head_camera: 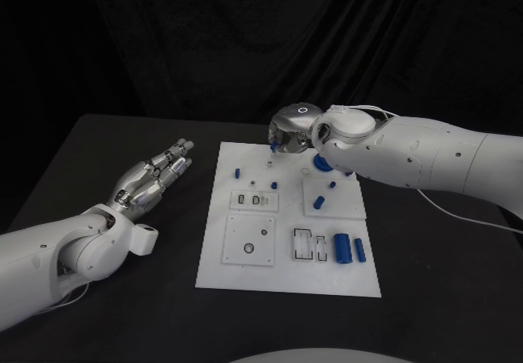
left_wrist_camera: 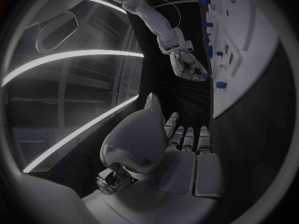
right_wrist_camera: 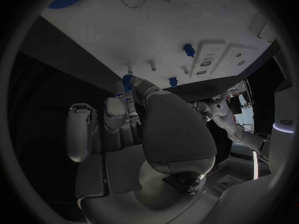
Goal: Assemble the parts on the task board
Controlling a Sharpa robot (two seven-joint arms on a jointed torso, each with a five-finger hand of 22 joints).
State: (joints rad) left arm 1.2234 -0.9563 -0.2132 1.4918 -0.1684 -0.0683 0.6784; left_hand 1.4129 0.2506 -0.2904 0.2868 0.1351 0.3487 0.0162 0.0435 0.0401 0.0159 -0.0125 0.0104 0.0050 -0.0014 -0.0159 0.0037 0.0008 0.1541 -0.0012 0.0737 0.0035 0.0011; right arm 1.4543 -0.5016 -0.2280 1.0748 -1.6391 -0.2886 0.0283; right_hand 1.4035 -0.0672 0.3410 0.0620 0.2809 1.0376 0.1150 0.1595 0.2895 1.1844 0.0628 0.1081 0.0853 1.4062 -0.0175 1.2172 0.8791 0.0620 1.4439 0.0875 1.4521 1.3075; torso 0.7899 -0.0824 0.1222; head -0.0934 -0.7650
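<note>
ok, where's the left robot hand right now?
In the head view the left robot hand lies open, holding nothing, over the black table left of the task board, near its far left corner, opposite the right robot hand.

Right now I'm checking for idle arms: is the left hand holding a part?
No. The left hand lies open over the black table beside the task board, fingers stretched out, with nothing in it.

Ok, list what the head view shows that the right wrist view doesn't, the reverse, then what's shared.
Head view: two blue cylinders lying side by side at the white rectangular task board's near right corner. Right wrist view: the silver right hand's palm side. Shared: the board, that hand pinching a small blue part, other small blue pieces on the board.
</note>
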